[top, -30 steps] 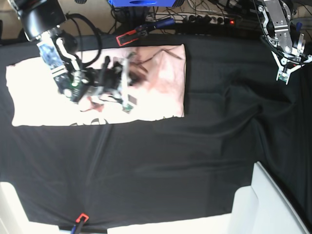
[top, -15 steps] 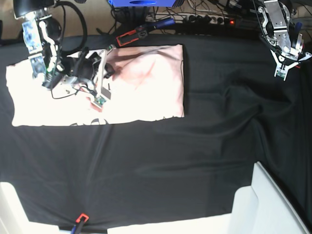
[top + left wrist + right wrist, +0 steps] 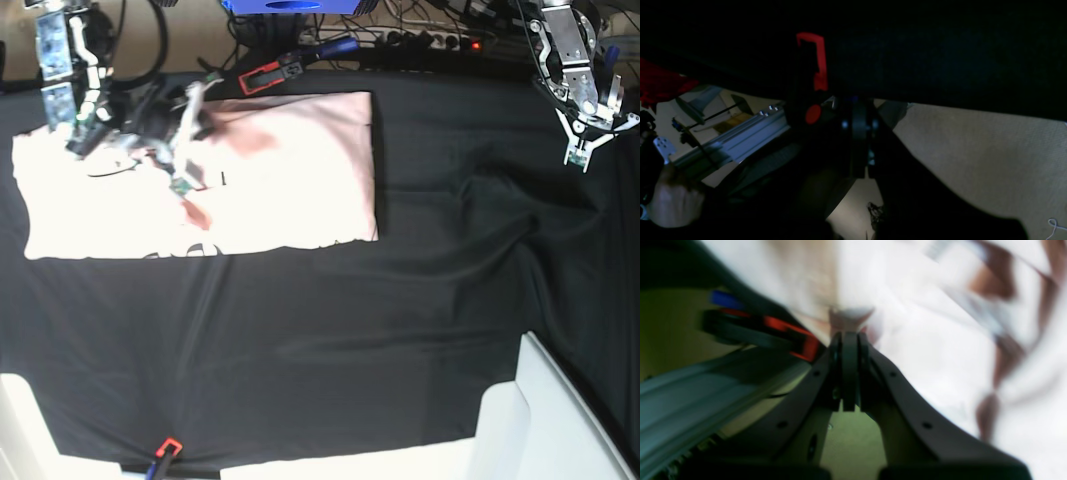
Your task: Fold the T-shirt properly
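The pale pink T-shirt (image 3: pixel 290 170) lies as a flat folded rectangle on the left part of the black cloth, with traces of black print along its near edge. My right gripper (image 3: pixel 198 110) hovers over the shirt's far edge with its jaws shut. In the right wrist view the closed fingers (image 3: pixel 848 346) point at the blurred T-shirt (image 3: pixel 940 323), and a small pale shape at their tips is too blurred to identify. My left gripper (image 3: pixel 585 145) hangs at the far right, well away from the shirt. In the dark left wrist view its jaws (image 3: pixel 858 110) stand together, holding nothing.
A red and black clamp (image 3: pixel 268 76) grips the table's far edge beside the shirt and shows blurred in the right wrist view (image 3: pixel 800 340). Another red clamp (image 3: pixel 818 60) shows in the left wrist view. A white box (image 3: pixel 560 420) stands at the near right. Cables run along the back.
My right arm has drawn back leftward and toward the far edge across the shirt. The creases it stood over have flattened. The left arm has barely moved.
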Controlling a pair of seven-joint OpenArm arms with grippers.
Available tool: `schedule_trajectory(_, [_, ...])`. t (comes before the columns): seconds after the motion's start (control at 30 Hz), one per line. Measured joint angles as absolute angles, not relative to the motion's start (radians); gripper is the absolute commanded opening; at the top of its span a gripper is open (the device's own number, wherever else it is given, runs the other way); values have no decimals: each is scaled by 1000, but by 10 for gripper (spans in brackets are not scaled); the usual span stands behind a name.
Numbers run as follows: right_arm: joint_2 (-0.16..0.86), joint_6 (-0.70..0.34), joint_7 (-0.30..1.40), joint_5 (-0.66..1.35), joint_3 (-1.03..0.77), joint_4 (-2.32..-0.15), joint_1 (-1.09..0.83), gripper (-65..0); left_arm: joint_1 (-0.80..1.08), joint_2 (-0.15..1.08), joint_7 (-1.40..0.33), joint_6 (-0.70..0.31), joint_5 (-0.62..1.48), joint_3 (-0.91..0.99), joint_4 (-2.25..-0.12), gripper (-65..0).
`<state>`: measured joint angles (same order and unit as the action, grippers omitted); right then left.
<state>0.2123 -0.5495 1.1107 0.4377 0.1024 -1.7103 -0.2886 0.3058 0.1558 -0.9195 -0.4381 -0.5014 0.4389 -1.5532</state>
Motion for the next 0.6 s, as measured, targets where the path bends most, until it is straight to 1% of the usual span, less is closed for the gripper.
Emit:
schedule_trajectory(0.27, [212, -550, 1106, 439, 42, -1710, -332, -647, 305, 161, -920, -438, -501, 439, -1553, -650])
schedule_trajectory(0.6, [176, -550, 1109, 438, 48, -1711, -367, -641, 305, 162, -920, -438, -501, 436, -1553, -650])
